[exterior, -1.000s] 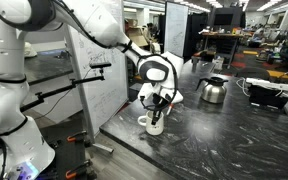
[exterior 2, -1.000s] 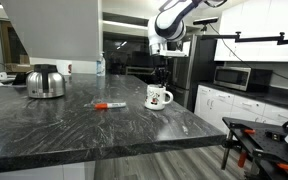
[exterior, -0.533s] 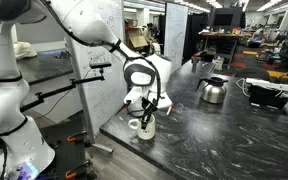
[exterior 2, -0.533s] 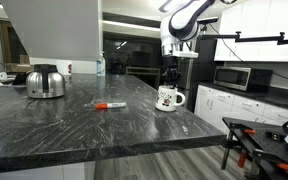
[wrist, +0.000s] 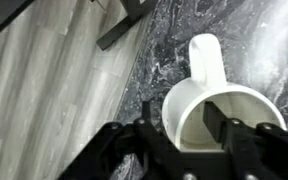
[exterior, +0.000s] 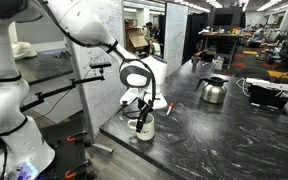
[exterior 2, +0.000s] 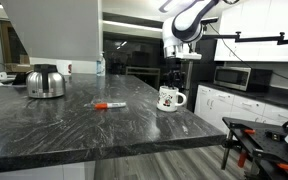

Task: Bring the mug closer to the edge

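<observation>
The white mug [exterior: 142,127] [exterior 2: 170,98] stands upright on the dark marbled countertop, close to its edge [exterior: 117,138] [exterior 2: 210,112]. In the wrist view the mug [wrist: 205,62] fills the lower right, handle pointing up, and the edge [wrist: 134,82] runs diagonally beside the wooden floor. My gripper [wrist: 182,110] [exterior: 141,114] [exterior 2: 171,80] hangs straight over the mug and is open. One finger is inside the cup and the other outside its wall, with a small gap showing on each side of the wall.
A silver kettle [exterior: 213,90] [exterior 2: 46,82] stands farther back on the counter. A red marker [exterior 2: 109,105] lies between kettle and mug. A dark appliance [exterior: 267,94] sits at the far end. Beyond the edge is open floor, with the foot of a whiteboard stand.
The gripper carried the mug across the counter toward the edge. Its jaws have since parted from the mug's wall. The mug now stands still on the counter.
</observation>
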You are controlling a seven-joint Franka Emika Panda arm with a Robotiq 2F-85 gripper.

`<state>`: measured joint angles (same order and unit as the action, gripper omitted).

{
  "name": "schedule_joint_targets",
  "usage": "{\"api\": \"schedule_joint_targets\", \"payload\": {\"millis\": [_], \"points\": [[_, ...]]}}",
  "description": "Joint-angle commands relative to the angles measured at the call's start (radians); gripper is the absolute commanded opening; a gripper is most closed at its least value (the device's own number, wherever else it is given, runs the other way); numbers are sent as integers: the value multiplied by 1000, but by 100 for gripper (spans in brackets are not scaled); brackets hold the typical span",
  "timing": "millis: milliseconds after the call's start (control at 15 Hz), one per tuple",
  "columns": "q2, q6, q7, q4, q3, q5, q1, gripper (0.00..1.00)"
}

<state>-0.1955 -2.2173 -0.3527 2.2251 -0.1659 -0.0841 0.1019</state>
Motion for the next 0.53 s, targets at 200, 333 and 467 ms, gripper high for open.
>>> {"api": "schedule_joint_targets", "payload": {"millis": [200, 333, 467], "points": [[129, -28, -60, 79, 5, 21, -10, 100], [186, 4, -51, 98, 12, 25, -9, 100], [253, -9, -57, 129, 28, 38, -12, 100]]}}
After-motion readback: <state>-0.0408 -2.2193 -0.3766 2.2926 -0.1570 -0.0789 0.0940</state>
